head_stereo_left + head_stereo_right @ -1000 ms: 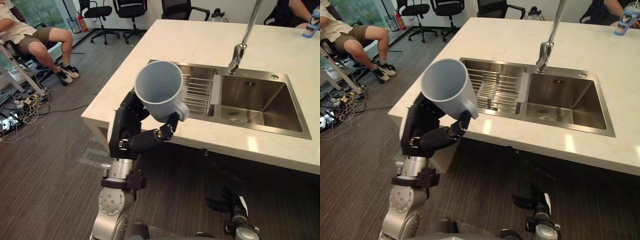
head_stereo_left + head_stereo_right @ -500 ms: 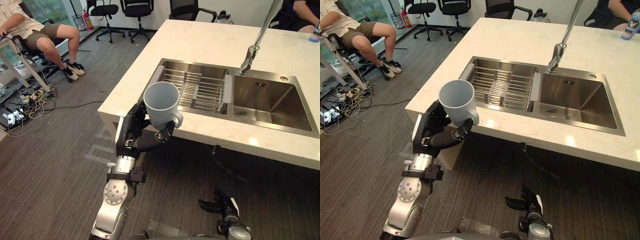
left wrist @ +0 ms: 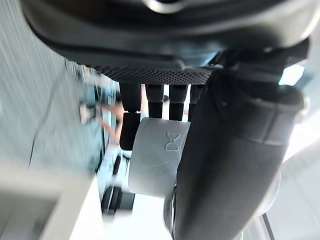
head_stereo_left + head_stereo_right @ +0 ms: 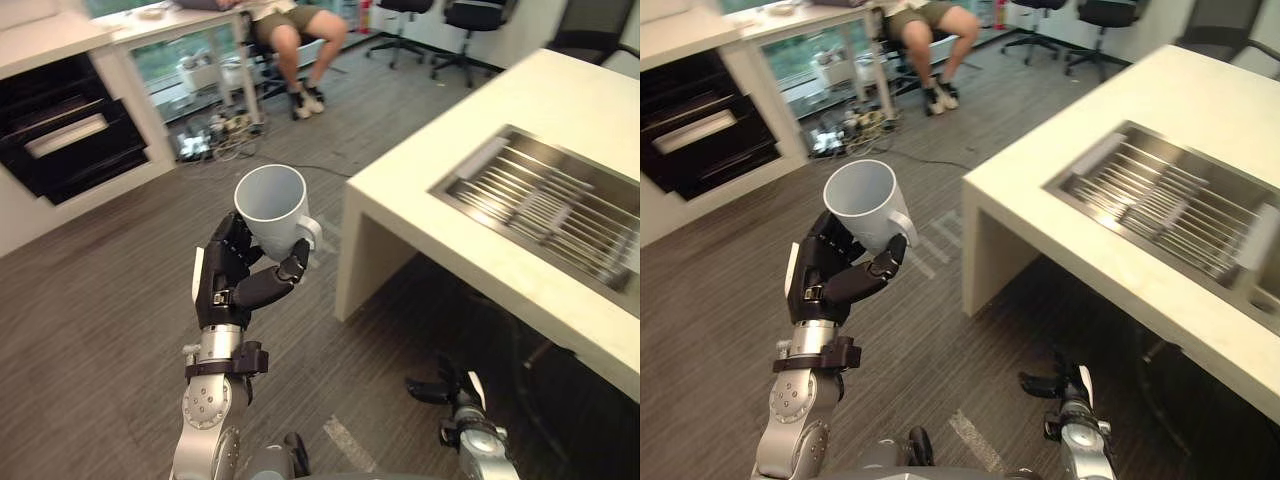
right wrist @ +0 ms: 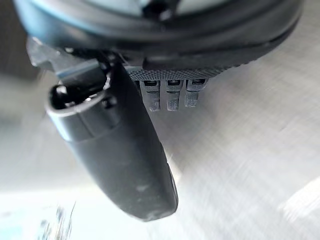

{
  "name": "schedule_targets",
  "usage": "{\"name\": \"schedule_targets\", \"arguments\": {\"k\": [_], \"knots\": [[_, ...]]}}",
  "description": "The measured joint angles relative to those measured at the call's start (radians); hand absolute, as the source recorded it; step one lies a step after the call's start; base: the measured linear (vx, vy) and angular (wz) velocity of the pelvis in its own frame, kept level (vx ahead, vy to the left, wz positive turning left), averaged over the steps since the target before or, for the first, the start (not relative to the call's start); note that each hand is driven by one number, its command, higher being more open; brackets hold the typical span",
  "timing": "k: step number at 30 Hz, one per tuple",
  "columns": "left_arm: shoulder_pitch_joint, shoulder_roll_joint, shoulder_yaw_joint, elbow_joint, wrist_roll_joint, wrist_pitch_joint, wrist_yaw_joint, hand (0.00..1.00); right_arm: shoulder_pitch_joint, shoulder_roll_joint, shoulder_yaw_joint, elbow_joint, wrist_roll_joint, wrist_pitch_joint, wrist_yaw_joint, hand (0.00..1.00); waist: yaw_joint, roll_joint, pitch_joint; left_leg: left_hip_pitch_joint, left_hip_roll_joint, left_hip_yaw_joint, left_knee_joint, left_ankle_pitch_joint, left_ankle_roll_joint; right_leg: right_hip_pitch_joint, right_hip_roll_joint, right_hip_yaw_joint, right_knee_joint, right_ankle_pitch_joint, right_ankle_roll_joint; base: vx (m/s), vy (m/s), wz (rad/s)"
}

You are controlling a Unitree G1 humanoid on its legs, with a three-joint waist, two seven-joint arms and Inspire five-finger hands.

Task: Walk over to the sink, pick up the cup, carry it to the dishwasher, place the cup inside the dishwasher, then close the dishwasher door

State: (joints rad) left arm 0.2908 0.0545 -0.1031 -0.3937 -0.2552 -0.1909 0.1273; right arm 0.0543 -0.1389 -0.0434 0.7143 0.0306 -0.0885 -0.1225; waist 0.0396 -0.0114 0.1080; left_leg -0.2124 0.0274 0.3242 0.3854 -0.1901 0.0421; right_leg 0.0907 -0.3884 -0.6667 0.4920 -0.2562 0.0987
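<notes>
**Floor and bench: condition as seen**

Bench (image 4: 500,100): pale stone top on the right, with a steel sink (image 4: 468,166) let into it. A wire rack (image 4: 565,205) lies in the basin.

Floor (image 4: 90,300): dark grey planking. On it lie a tangle of cables (image 4: 215,135) beside a seated person's shoes (image 4: 305,98). Office chairs (image 4: 470,20) stand beyond.

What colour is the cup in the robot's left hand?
The cup is plain light grey; the left eye view shows it best, in the left hand.

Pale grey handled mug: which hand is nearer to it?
Left. The left hand is curled round the pale grey handled mug; the right hand hangs low, well apart from it.
</notes>
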Motion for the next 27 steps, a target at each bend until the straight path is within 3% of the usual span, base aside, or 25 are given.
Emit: {"name": "schedule_targets", "arguments": {"k": [1, 2, 3, 4, 7, 9, 10, 12, 14, 15, 16, 17, 18, 21, 25, 26, 27], "knots": [[0.007, 0.002, 0.005, -0.003, 0.001, 0.009, -0.002, 0.30, -0.007, 0.004, 0.015, 0.000, -0.013, 0.008, 0.007, 0.90, -0.011, 0.002, 0.003, 0.003, -0.035, -0.062, 0.010, -0.012, 0.017, -0.067, -0.042, 0.104, 0.186, 0.043, -0.087, 0.16, 0.211, 1.42], [0.007, 0.003, 0.002, -0.006, 0.001, 0.011, -0.003, 0.30, -0.007, 0.015, 0.020, 0.000, -0.026, 0.011, 0.010, 0.90, -0.019, 0.003, 0.004, 0.008, -0.051, -0.113, 0.012, -0.016, 0.026, -0.114, -0.031, 0.219, 0.282, 0.061, -0.107, 0.19, 0.148, 1.93], [0.006, 0.008, -0.001, -0.008, 0.001, 0.011, -0.001, 0.30, -0.007, 0.021, 0.035, -0.007, -0.035, 0.011, 0.014, 0.90, -0.029, 0.006, 0.006, 0.013, -0.067, -0.186, 0.012, -0.019, 0.031, -0.159, 0.030, 0.346, 0.313, 0.012, -0.072, 0.23, 0.073, 1.93], [0.006, 0.007, 0.003, -0.011, 0.001, 0.010, 0.000, 0.30, -0.007, 0.023, 0.053, -0.021, -0.035, 0.011, 0.015, 0.90, -0.027, 0.007, 0.007, 0.018, -0.081, -0.247, 0.008, -0.018, 0.030, -0.205, 0.097, 0.450, 0.294, -0.033, -0.063, 0.24, 0.049, 1.66], [0.004, 0.009, 0.005, -0.012, 0.001, 0.010, 0.002, 0.30, -0.001, 0.026, 0.061, -0.065, -0.036, 0.011, 0.016, 0.90, -0.029, 0.008, 0.009, 0.037, -0.118, -0.372, 0.007, -0.013, 0.025, -0.289, 0.224, 0.669, 0.191, -0.074, -0.054, 0.25, -0.022, 1.55], [-0.006, 0.011, -0.016, -0.013, 0.000, 0.010, 0.005, 0.30, 0.048, 0.025, 0.061, -0.155, -0.038, 0.012, 0.013, 0.90, -0.032, 0.004, 0.009, 0.072, -0.155, -0.511, 0.020, -0.024, 0.010, -0.324, 0.327, 0.886, 0.097, -0.086, -0.016, 0.33, -0.200, 2.02], [-0.006, 0.012, -0.020, -0.016, 0.001, 0.010, 0.005, 0.30, 0.064, 0.025, 0.061, -0.181, -0.038, 0.012, 0.012, 0.90, -0.030, -0.001, 0.008, 0.080, -0.159, -0.521, 0.019, -0.030, 0.001, -0.326, 0.327, 0.898, 0.075, -0.078, -0.003, 0.34, -0.264, 2.10], [-0.006, 0.019, -0.038, -0.082, -0.001, 0.001, 0.003, 0.30, 0.102, 0.023, 0.080, -0.295, -0.054, 0.011, 0.012, 0.90, -0.025, -0.050, -0.002, 0.055, -0.175, -0.543, 0.086, -0.073, -0.025, -0.328, 0.275, 0.795, -0.018, 0.036, 0.019, 0.27, -0.269, 2.23], [-0.005, 0.007, -0.054, -0.103, -0.001, 0.001, 0.003, 0.30, 0.103, 0.012, 0.080, -0.327, -0.057, 0.011, 0.012, 0.90, -0.012, -0.030, -0.015, 0.025, -0.128, -0.536, 0.101, -0.091, -0.054, -0.303, 0.287, 0.711, -0.049, 0.033, -0.001, 0.18, -0.249, 1.43], [-0.007, 0.000, -0.063, -0.120, -0.005, -0.010, 0.002, 0.30, 0.102, 0.006, 0.080, -0.367, -0.057, 0.011, 0.009, 0.90, 0.009, -0.028, -0.015, 0.012, -0.055, -0.482, 0.096, -0.095, -0.067, -0.280, 0.302, 0.643, -0.066, 0.034, -0.017, 0.15, -0.274, 1.10], [-0.010, -0.001, -0.067, -0.120, -0.007, -0.011, 0.001, 0.30, 0.102, 0.007, 0.079, -0.382, -0.057, 0.011, 0.006, 0.90, 0.009, -0.027, -0.016, 0.014, -0.016, -0.445, 0.089, -0.090, -0.075, -0.266, 0.305, 0.615, -0.071, 0.034, -0.017, 0.16, -0.340, 1.34], [-0.013, -0.004, -0.075, -0.119, -0.012, -0.010, 0.000, 0.30, 0.101, 0.004, 0.078, -0.403, -0.056, 0.010, -0.002, 0.90, 0.000, -0.026, -0.016, 0.035, 0.053, -0.379, 0.054, -0.065, -0.099, -0.238, 0.305, 0.564, -0.079, 0.034, -0.018, 0.13, -0.255, 1.15], [-0.013, -0.006, -0.081, -0.119, -0.020, -0.010, -0.001, 0.30, 0.100, 0.002, 0.069, -0.410, -0.056, 0.007, -0.011, 0.90, 0.000, -0.026, -0.017, 0.062, 0.083, -0.330, 0.010, -0.048, -0.127, -0.215, 0.301, 0.537, -0.088, 0.034, -0.018, 0.11, -0.202, 0.98], [-0.010, -0.003, -0.062, -0.105, -0.021, -0.014, -0.001, 0.30, 0.088, 0.015, 0.054, -0.398, -0.055, 0.002, -0.015, 0.90, 0.024, -0.031, -0.027, 0.082, 0.075, -0.305, -0.018, -0.041, -0.129, -0.172, 0.294, 0.535, -0.155, 0.034, -0.022, 0.11, -0.019, 0.13], [-0.010, 0.021, -0.047, 0.013, -0.021, -0.012, -0.003, 0.30, 0.076, 0.030, 0.055, -0.250, -0.054, -0.005, -0.004, 0.90, 0.020, -0.029, -0.053, 0.080, 0.064, -0.315, -0.044, -0.032, -0.132, -0.115, 0.299, 0.524, -0.292, 0.078, -0.030, 0.09, 0.038, 0.09], [-0.030, 0.073, -0.021, 0.080, -0.020, 0.011, -0.023, 0.30, 0.094, 0.003, 0.048, -0.123, -0.055, 0.005, -0.002, 0.90, -0.059, -0.005, -0.065, 0.107, 0.076, -0.322, -0.236, 0.144, -0.139, -0.130, 0.343, 0.566, -0.381, 0.187, -0.068, 0.03, 0.010, 0.06], [-0.030, 0.073, -0.021, 0.080, -0.020, 0.011, -0.023, 0.30, 0.094, 0.003, 0.048, -0.123, -0.055, 0.005, -0.002, 0.90, -0.059, -0.005, -0.065, 0.107, 0.076, -0.322, -0.236, 0.144, -0.139, -0.130, 0.343, 0.566, -0.381, 0.187, -0.068, 0.00, 0.000, 0.00]]}}
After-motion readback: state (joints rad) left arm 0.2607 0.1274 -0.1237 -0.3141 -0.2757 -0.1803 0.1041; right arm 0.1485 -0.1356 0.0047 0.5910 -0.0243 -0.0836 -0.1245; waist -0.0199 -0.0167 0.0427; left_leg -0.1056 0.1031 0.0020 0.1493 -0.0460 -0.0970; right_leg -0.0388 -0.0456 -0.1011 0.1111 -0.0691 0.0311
